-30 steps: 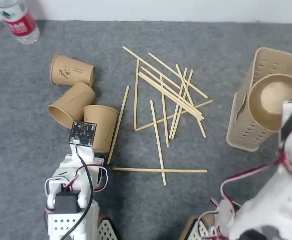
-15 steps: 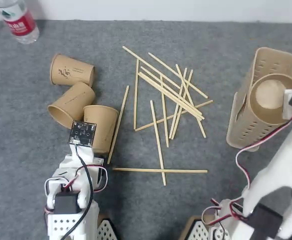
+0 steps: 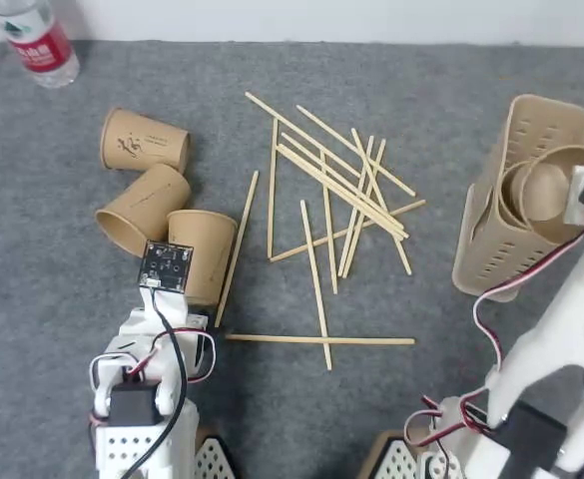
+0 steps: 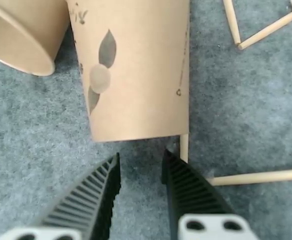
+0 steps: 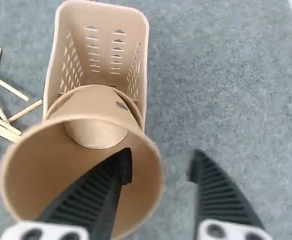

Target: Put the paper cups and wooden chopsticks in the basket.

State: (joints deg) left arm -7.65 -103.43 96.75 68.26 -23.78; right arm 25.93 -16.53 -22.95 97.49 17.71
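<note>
Three paper cups lie on their sides at the left: one far point(image 3: 144, 140), one in the middle point(image 3: 142, 208), one near point(image 3: 204, 251). My left gripper point(image 4: 141, 162) is open just short of the near cup's point(image 4: 136, 70) base, nothing between its fingers. Several wooden chopsticks point(image 3: 331, 200) are scattered mid-table. The tan basket point(image 3: 491, 249) stands at the right with a cup inside it point(image 5: 93, 92). A second cup point(image 3: 546, 190) is nested in that one. My right gripper point(image 5: 161, 154) is open astride this cup's point(image 5: 51, 170) rim, one finger inside, one outside.
A water bottle point(image 3: 37, 40) lies at the far left corner. One chopstick point(image 3: 316, 340) lies crosswise near the front, between the two arms. Grey carpet covers the table, with bare room to the basket's right point(image 5: 225, 75).
The right arm has swung in over the basket and lowered its cup, which now sits deeper, nested in the cup inside. The left arm has not moved.
</note>
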